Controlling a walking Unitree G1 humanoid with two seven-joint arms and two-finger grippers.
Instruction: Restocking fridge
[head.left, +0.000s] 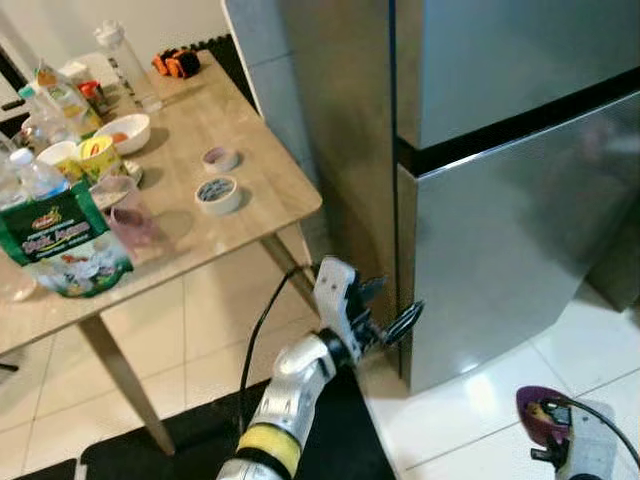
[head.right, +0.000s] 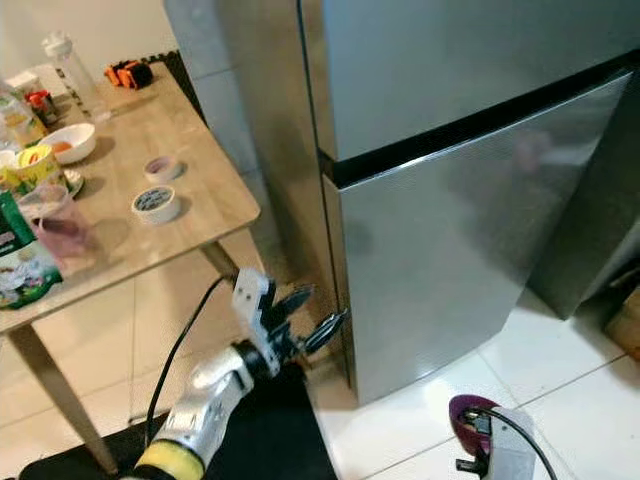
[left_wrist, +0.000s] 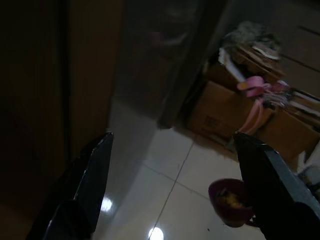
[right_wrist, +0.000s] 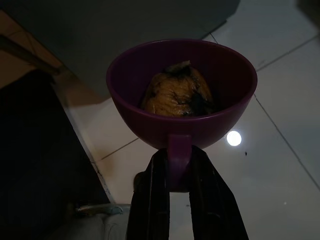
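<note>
A tall steel fridge (head.left: 500, 200) stands shut before me, its lower door (head.right: 450, 240) meeting the side panel at the left edge. My left gripper (head.left: 388, 312) is open, its black fingers (head.right: 322, 328) right at that lower door's left edge. My right gripper (right_wrist: 177, 172) is shut on the handle of a purple cup (right_wrist: 182, 95) that holds a brownish piece of food (right_wrist: 175, 95). The purple cup (head.left: 538, 410) hangs low over the white floor tiles, in front of the fridge's right side.
A wooden table (head.left: 255, 190) at my left carries bowls, bottles, a green packet (head.left: 62, 240) and small dishes. A black mat (head.left: 330, 440) lies on the floor under my left arm. Cardboard boxes (left_wrist: 235, 115) stand beyond the fridge.
</note>
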